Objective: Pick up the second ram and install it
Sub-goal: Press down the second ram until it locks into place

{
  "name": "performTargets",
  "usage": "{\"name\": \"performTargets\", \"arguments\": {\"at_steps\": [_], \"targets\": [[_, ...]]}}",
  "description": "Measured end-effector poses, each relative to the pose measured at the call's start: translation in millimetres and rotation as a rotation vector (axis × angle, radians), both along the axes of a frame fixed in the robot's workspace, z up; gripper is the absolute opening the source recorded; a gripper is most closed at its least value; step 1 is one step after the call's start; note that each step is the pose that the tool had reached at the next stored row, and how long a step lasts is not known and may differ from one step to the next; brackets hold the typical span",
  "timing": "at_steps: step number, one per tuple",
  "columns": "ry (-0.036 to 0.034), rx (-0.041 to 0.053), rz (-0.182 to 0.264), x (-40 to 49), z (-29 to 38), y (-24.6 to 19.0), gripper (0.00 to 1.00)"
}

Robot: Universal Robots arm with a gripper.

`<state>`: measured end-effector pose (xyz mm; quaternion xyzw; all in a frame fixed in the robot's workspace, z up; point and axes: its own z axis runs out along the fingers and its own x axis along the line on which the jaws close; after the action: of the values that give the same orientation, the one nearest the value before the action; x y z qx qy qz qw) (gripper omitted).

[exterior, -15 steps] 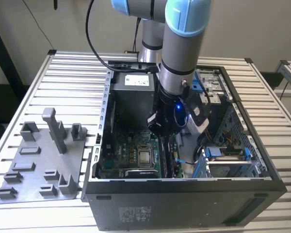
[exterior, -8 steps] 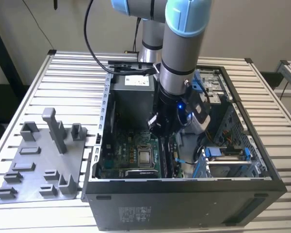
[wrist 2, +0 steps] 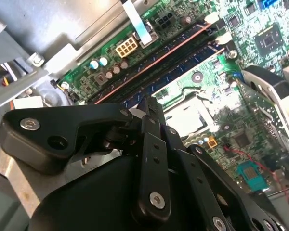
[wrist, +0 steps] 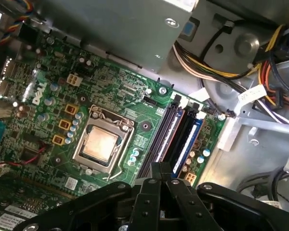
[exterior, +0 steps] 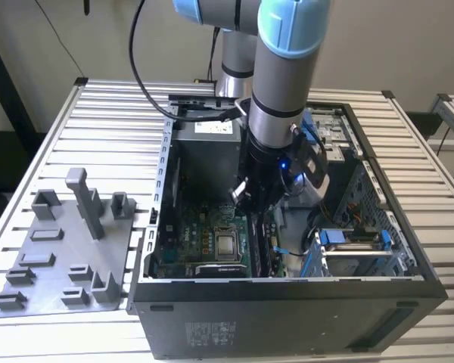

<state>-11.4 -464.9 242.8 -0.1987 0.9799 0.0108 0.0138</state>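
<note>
Grey arm, light-blue joint caps, black cable; black screw-studded claw.

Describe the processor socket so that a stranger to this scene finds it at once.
Inside the open black computer case on the slatted table lies a green motherboard. The processor socket sits near its middle, beside the long memory slots. It alone is square, a silver frame around a dull metal plate; the slots are narrow black and blue strips.
</note>
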Motion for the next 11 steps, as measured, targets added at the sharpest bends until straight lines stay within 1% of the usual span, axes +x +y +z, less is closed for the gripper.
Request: {"name": "performTargets", "arguments": {"at_steps": [11], "targets": [[-0.0047,0.0021,0.125,0.0,0.0,0.0,0.11]]}}
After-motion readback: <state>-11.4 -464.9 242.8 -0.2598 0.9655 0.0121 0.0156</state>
